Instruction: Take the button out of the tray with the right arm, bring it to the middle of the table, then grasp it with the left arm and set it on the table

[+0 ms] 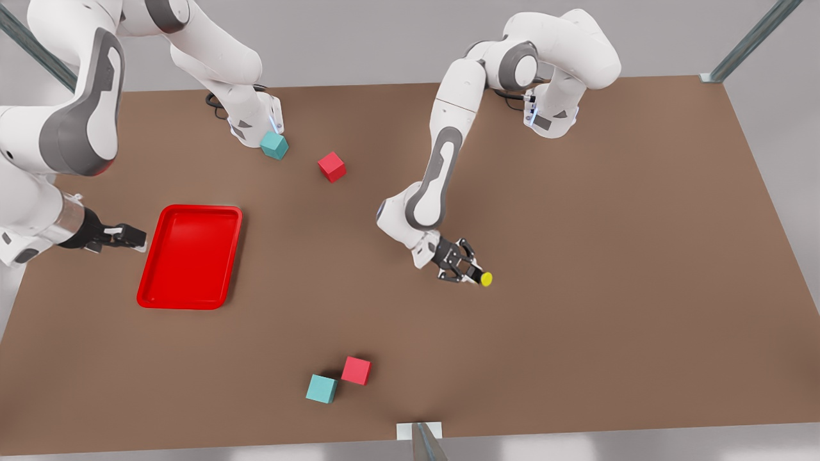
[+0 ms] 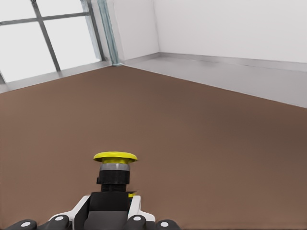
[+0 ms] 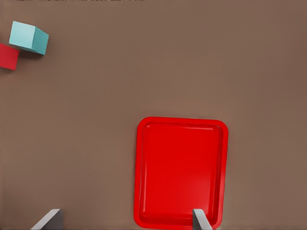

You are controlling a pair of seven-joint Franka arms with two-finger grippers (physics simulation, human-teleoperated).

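The button point(image 1: 486, 279), with its yellow cap on a short dark base, sits in my left gripper point(image 1: 475, 275) near the middle of the table point(image 1: 608, 256). In the left wrist view the gripper point(image 2: 111, 205) is shut on the base of the button point(image 2: 115, 157), low over the brown surface; I cannot tell whether it touches. The red tray point(image 1: 190, 256) lies empty at the front view's left. My right gripper point(image 1: 138, 238) waits beside the tray's left rim. Seen from the right wrist, the gripper point(image 3: 124, 221) is open above the tray point(image 3: 180, 167), its fingertips point(image 3: 200, 220) wide apart.
A teal cube point(image 1: 274, 145) and a red cube point(image 1: 332, 166) lie at the back near an arm's base. Another red cube point(image 1: 356, 370) and teal cube point(image 1: 321, 388) touch near the front edge. The right wrist view shows a teal cube point(image 3: 29, 37) and a red cube point(image 3: 8, 56).
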